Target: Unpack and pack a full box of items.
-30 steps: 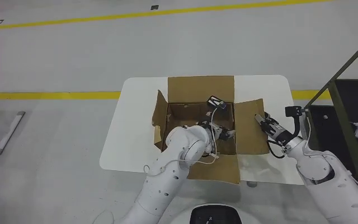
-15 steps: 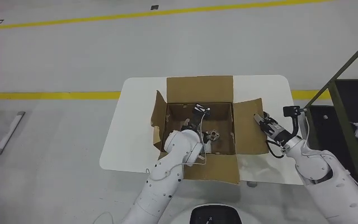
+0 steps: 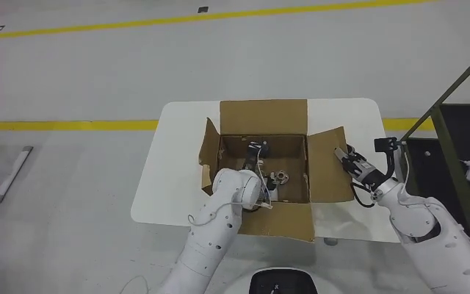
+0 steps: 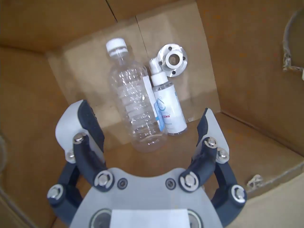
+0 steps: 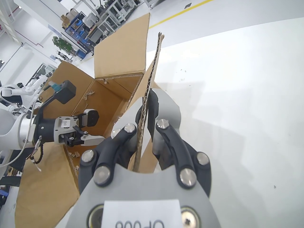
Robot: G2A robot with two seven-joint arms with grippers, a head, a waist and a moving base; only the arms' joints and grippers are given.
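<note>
A pale grey workshop floor (image 3: pixel 88 73) crossed by yellow lines (image 3: pixel 220 15) is seen around a white table with rounded corners (image 3: pixel 172 169). A dark metal frame (image 3: pixel 440 110) stands just beyond the table's right end. An open brown cardboard box (image 3: pixel 264 116) is set on the middle of the table, its flaps opened.

Three things are laid on the box floor: a clear plastic bottle with a white cap (image 4: pixel 133 96), a small white spray bottle (image 4: pixel 167 105) and a round metal flange with bolt holes (image 4: pixel 173 59). The two bottles are laid on their sides, side by side and touching, with their caps pointed the same way. The flange is laid flat against the head of the spray bottle. In the top view the flange is found in the near half of the box, just right of the left arm.

The left gripper (image 4: pixel 145 110) is held inside the box above the bottles and apart from them. Its jaws are spread wide, with nothing between them.

The right-hand flap (image 3: pixel 328 165) stands tilted up off the table. Its outer edge is pinched by the right gripper (image 5: pixel 147 109), whose jaws are clamped on the cardboard from both faces. This gripper is placed over the table to the right of the box, well apart from the left one.
</note>
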